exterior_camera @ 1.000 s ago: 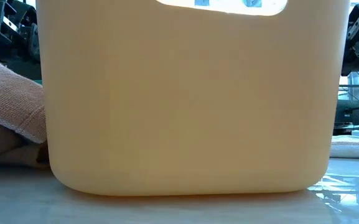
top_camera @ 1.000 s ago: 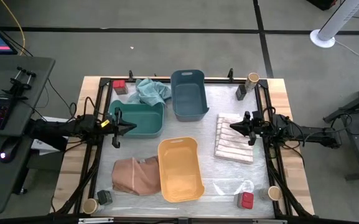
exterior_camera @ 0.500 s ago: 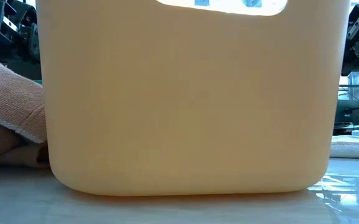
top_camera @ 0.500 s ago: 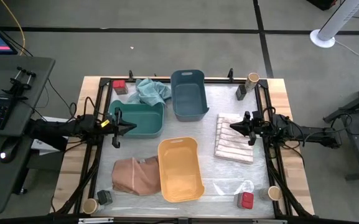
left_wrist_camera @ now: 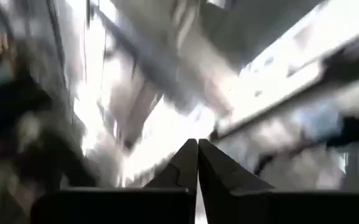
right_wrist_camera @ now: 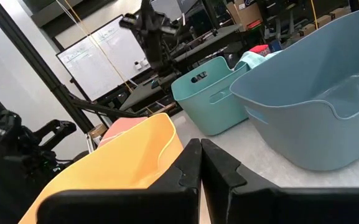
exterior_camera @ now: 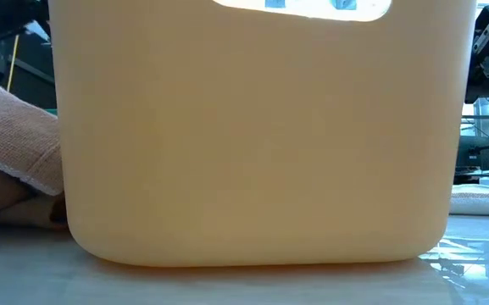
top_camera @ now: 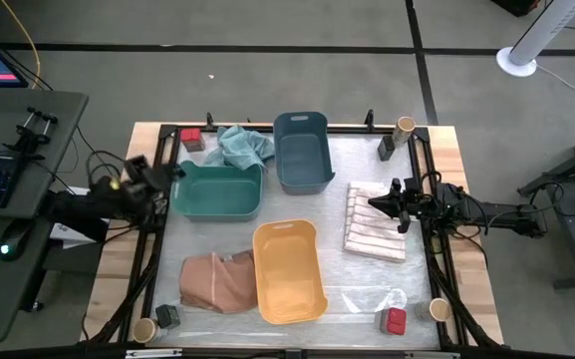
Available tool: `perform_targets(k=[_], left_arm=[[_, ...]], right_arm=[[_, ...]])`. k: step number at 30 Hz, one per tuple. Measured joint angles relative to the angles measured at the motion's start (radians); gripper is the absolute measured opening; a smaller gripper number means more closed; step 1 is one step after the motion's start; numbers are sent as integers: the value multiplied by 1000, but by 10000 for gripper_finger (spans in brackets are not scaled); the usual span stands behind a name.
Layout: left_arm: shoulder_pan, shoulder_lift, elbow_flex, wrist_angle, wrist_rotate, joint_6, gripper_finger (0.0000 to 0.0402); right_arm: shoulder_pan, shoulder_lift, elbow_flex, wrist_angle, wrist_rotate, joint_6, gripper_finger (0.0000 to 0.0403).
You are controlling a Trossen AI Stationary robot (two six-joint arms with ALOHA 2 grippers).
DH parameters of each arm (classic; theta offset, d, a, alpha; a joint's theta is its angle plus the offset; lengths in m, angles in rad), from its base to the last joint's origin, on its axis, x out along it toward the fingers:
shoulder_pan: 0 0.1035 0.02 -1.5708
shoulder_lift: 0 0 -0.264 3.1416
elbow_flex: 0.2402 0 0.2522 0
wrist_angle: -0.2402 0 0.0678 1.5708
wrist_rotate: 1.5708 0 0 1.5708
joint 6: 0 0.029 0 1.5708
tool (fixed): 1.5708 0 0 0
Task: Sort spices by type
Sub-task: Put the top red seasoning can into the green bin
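Note:
In the high view the spices stand at the table's corners. A red box [top_camera: 191,138] is far left, and a dark grey box [top_camera: 386,148] with a tan jar [top_camera: 404,127] is far right. Another tan jar [top_camera: 144,329] and grey box [top_camera: 167,316] are near left. A red box [top_camera: 395,320] and a tan jar [top_camera: 438,310] are near right. My left gripper [top_camera: 170,172], shut [left_wrist_camera: 198,152], hangs raised by the green bin's far left corner. My right gripper [top_camera: 372,202], shut [right_wrist_camera: 200,152], hovers over the striped cloth's far part. Neither holds anything.
The green bin [top_camera: 217,189], blue bin [top_camera: 302,150] and yellow bin [top_camera: 289,271] fill the table's middle. A teal cloth [top_camera: 242,145] lies far left, a striped cloth [top_camera: 375,221] right and a tan cloth [top_camera: 215,281] near left. The yellow bin [exterior_camera: 261,135] blocks the low view.
My left gripper has swung quickly away from the green bin's left side, rising and moving toward the table's far left edge. Its wrist view is blurred by the motion. It has left the low view's upper left corner. The fingers stay shut.

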Motion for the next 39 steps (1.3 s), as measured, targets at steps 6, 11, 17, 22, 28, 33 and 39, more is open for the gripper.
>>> perform_targets(k=[6,11,17,22,28,33,39], left_arm=[[25,99,185,-400,-73,-52,1],[162,290,555,-1026,-79,-39,1],[475,576,981,-1637,26,22,1],[699,875,1128,-1734,402,58,1],[930,1202,1239,-1906,473,208,1],[1049,1341,1326,-1898,549,320,1],[1142,1421,1413,-1865,535,483,1]], right_arm=[[0,0,0,0,0,0,1],[0,0,0,0,0,0,1],[0,0,0,0,0,0,1],[0,0,0,0,0,0,1],[0,0,0,0,0,0,1],[0,0,0,0,0,0,1],[0,0,0,0,0,0,1]])
